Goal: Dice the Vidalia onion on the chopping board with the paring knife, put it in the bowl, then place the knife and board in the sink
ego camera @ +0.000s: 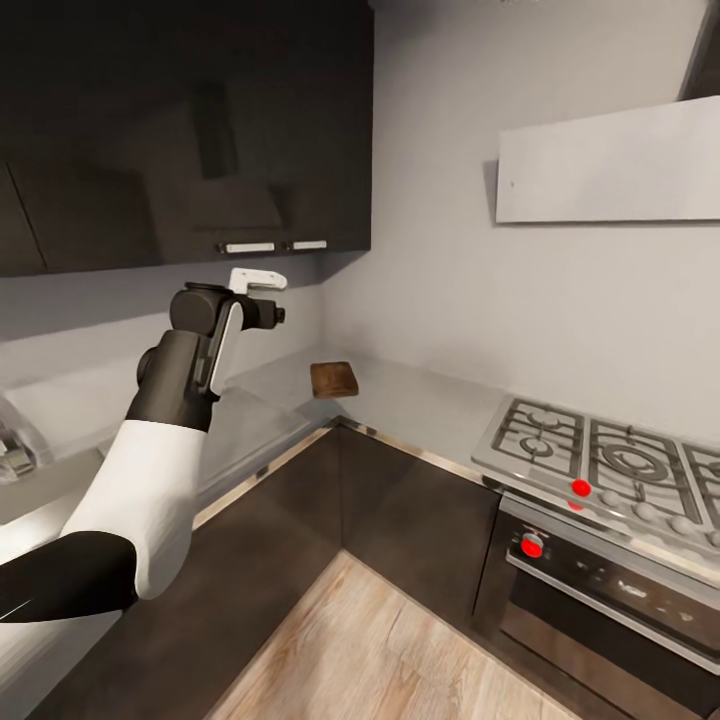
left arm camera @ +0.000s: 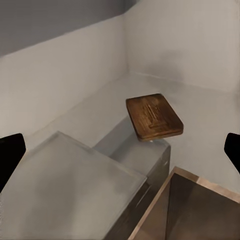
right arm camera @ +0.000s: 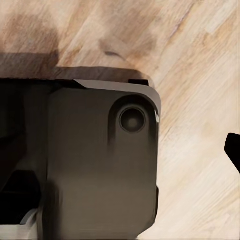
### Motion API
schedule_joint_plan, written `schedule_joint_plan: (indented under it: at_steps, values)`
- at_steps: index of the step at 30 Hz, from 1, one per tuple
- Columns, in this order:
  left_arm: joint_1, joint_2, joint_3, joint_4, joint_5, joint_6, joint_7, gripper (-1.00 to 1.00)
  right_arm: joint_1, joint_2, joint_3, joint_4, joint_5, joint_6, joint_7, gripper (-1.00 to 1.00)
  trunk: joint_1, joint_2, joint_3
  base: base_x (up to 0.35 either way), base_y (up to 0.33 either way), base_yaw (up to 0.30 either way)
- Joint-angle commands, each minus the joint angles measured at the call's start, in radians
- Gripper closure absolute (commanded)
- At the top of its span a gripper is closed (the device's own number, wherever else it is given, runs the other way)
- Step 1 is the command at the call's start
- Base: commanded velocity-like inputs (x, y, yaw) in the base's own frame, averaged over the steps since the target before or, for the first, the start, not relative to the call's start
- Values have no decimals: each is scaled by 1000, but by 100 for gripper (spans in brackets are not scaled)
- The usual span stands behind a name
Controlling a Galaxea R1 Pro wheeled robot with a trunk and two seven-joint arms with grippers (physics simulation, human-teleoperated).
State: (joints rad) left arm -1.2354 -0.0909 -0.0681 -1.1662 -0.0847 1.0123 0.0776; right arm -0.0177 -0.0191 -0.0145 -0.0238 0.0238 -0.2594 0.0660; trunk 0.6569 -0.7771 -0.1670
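The chopping board (ego camera: pixel 334 379) lies flat on the grey countertop (ego camera: pixel 420 400) in the inner corner of the kitchen, where the two runs of worktop meet, well apart from the gas hob (ego camera: pixel 600 455) that sits further along the counter toward the oven (ego camera: pixel 600 590). The left arm is raised in front of the dark wall cabinets (ego camera: pixel 180 130), its wrist higher than the board and short of it. In the left wrist view the board (left arm camera: pixel 153 117) appears dark brown with visible grain and nothing on it, and the left gripper (left arm camera: pixel 120 155) stands with its two dark fingertips (left arm camera: pixel 10 155) wide apart, holding nothing. Part of the sink (ego camera: pixel 15 450) shows on the counter behind the left arm. The right wrist view looks down on the wooden floor (right arm camera: pixel 200 60) and a dark grey part of the robot's body (right arm camera: pixel 95 160); one dark fingertip (right arm camera: pixel 233 149) shows there, and I cannot tell how the right gripper's jaws stand.
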Motion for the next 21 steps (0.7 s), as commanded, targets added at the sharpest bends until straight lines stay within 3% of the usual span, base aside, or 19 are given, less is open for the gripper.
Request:
schedule_joint_plan:
  at_steps: [1,21]
  values:
    - [-1,1,-1,-1,-6,4,-1,-100,-1,-1,-2,0,2,-3,2,-100,-4,6,2,0,0,0]
    - [1,2,1,9,-6,3,-1,-100,-1,-3,-1,-2,4,-2,-5,-100,-80,146,64,0,0,0]
